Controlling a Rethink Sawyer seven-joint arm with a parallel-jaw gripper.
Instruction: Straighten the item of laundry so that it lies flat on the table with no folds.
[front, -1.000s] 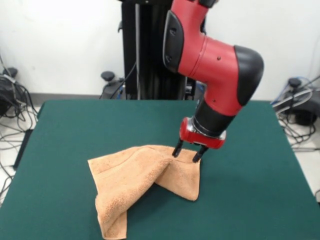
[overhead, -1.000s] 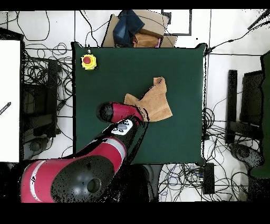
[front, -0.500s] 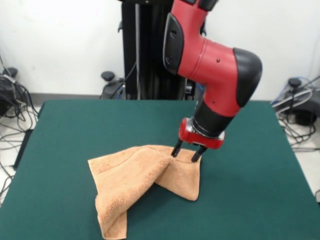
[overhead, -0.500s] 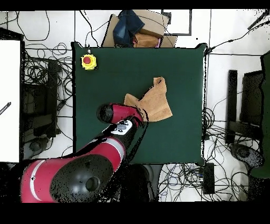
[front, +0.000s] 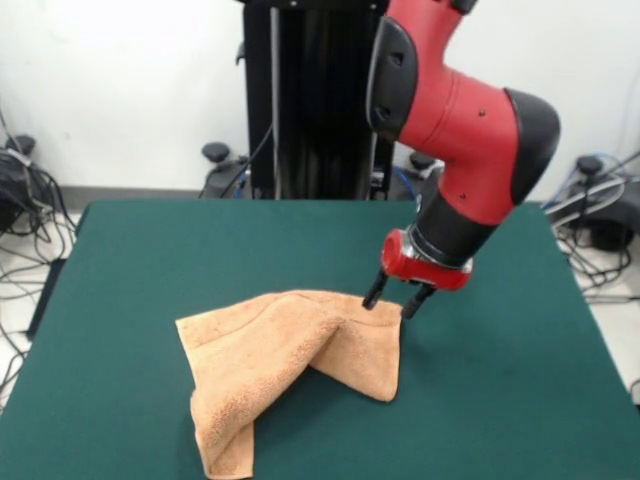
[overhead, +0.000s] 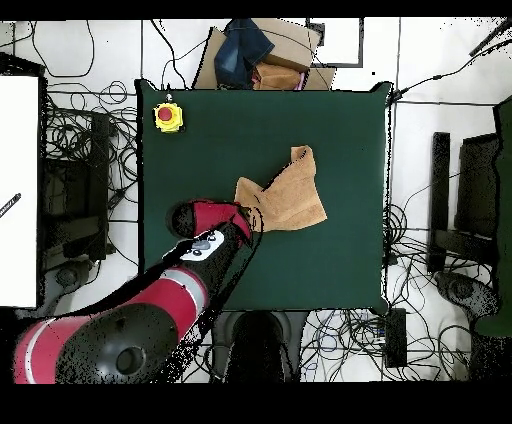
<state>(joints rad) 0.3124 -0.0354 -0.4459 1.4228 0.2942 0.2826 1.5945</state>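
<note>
Laundry first: the peach-orange terry towel (front: 290, 365) sits crumpled near the middle of the worktop (front: 150, 260), fluffy pile catching the light, hemmed edge showing along its upper border. It is anything but flat. From the front, one corner flap is folded over diagonally, leaving a soft ridge across the cloth, and a narrow tongue trails off toward 7 o'clock. From overhead the towel (overhead: 285, 195) reads as an irregular shape, a pointed tab sticking up at 12 o'clock and another corner reaching toward 9 o'clock.

The worktop is a plain dark green, felt-like rectangle (overhead: 330, 120), far larger than the cloth. A yellow box with a red button (overhead: 168, 116) sits at its 10 o'clock corner in the overhead view.

The gripper (front: 397, 300) hangs from a glossy red and black arm, just above the towel's hemmed corner at 2 o'clock in the front view. Its two dark fingers (front: 374, 292) are spread a little apart, holding nothing.
</note>
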